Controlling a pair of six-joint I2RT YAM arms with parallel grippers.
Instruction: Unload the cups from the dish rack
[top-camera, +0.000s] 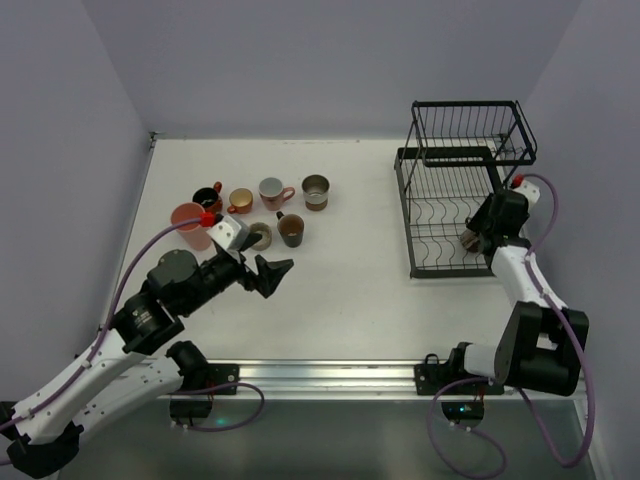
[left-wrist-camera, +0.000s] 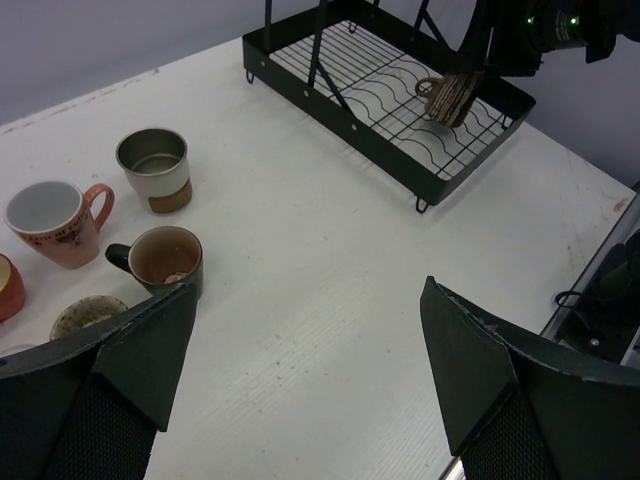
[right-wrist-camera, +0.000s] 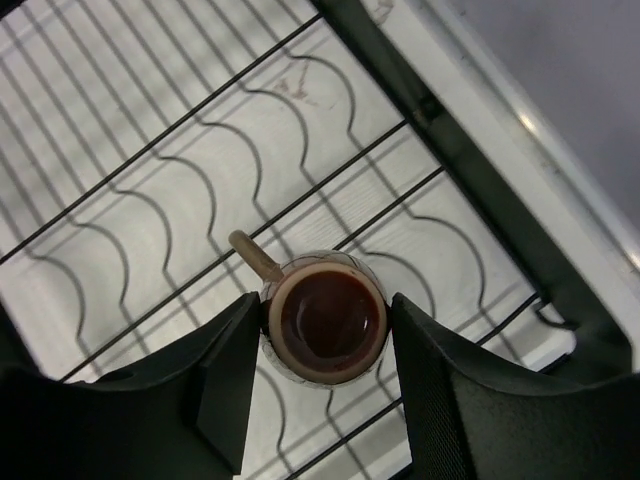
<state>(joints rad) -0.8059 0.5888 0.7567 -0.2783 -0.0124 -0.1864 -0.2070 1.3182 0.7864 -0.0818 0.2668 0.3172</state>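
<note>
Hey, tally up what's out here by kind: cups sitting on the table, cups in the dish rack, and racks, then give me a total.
Cups on the table: 7
Cup in the rack: 1
Dish rack: 1
Total: 9

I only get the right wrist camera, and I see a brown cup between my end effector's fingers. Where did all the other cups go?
Observer: The other cups stand grouped on the left side of the table, away from the dish rack.
Operator: Any more left in the rack?
Observer: The top camera shows only your brown cup, on the rack's bottom level.
Operator: What's the other arm doing?
Observer: The left end effector hovers open near those cups, holding nothing.
</note>
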